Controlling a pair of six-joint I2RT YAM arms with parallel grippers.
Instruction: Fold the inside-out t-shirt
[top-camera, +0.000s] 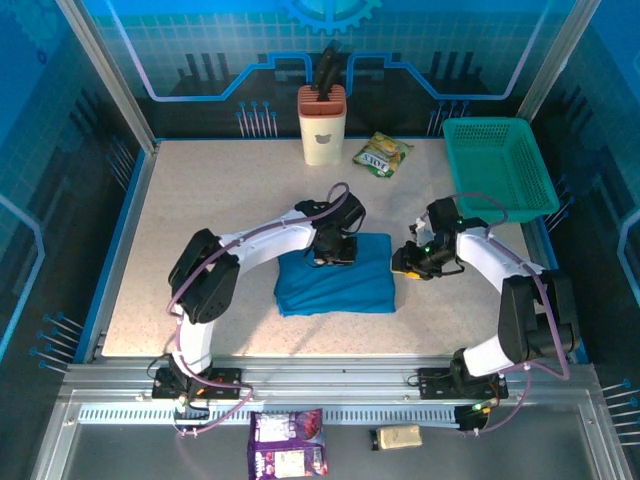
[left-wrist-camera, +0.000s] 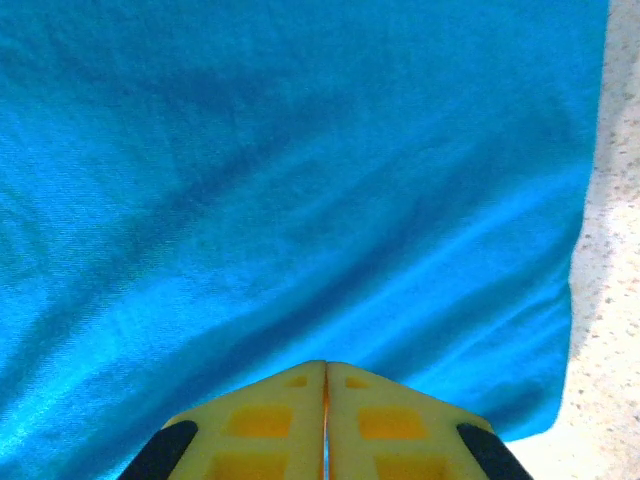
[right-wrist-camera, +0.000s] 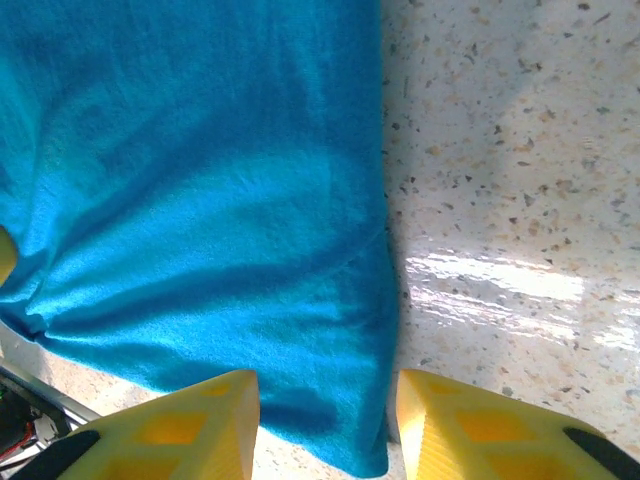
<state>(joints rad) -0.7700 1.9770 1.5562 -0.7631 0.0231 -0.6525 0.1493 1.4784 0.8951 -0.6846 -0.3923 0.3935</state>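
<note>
Inside-out t-shirt (top-camera: 335, 285): medium-blue soft knit, faintly creased, lying as a rough rectangle at worktop (top-camera: 200, 200) centre.
Left gripper (top-camera: 335, 252): fingers pressed together, no cloth seen between them, over the shirt's middle.
Right gripper (right-wrist-camera: 325, 400): fingers spread, straddling the shirt's right edge.
Handling: likely best to pinch all layers and keep the edges aligned.
Worktop: speckled, glossy.

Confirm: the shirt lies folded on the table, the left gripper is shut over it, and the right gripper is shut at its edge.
Not quite: the right gripper is open, jaws apart at the edge of the shirt, as the right wrist view shows. The left gripper is shut over it.
</note>
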